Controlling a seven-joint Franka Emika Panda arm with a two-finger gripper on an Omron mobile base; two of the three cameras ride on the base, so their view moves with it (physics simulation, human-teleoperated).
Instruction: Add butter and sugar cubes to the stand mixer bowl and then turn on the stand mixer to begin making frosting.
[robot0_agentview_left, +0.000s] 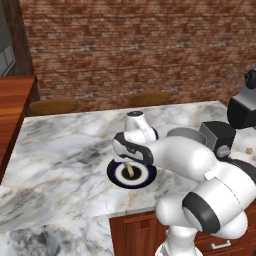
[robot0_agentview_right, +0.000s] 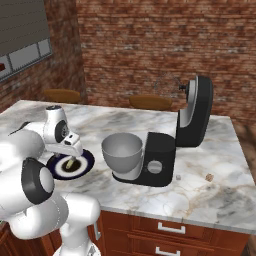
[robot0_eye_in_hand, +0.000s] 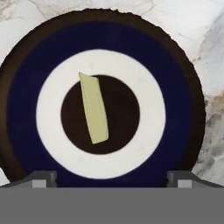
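Observation:
A pale yellow stick of butter (robot0_eye_in_hand: 93, 108) lies on the dark centre of a blue-rimmed plate (robot0_eye_in_hand: 26, 109) on the marble counter. My gripper (robot0_eye_in_hand: 112, 179) hangs straight above it, open, its two fingertips (robot0_eye_in_hand: 43, 178) wide apart with nothing between them. From the base views the gripper (robot0_agentview_left: 131, 161) (robot0_agentview_right: 70, 155) hovers just over the plate (robot0_agentview_left: 112, 175) (robot0_agentview_right: 88, 160) and butter (robot0_agentview_left: 129, 170) (robot0_agentview_right: 70, 163). To the right stands the black stand mixer (robot0_agentview_right: 160, 160) (robot0_agentview_left: 218, 135), head tilted up, with the grey stand mixer bowl (robot0_agentview_right: 122, 152) (robot0_agentview_left: 186, 134). A small sugar cube (robot0_agentview_right: 210, 176) (robot0_agentview_left: 248, 150) lies right of the mixer.
A second tiny cube (robot0_agentview_right: 178, 176) sits by the mixer base. Two wooden stools (robot0_agentview_right: 62, 95) (robot0_agentview_right: 150, 102) stand behind the counter, before a brick wall. Drawers (robot0_agentview_right: 170, 230) run under the counter's front edge. A wooden top (robot0_agentview_left: 12, 105) lies at the left.

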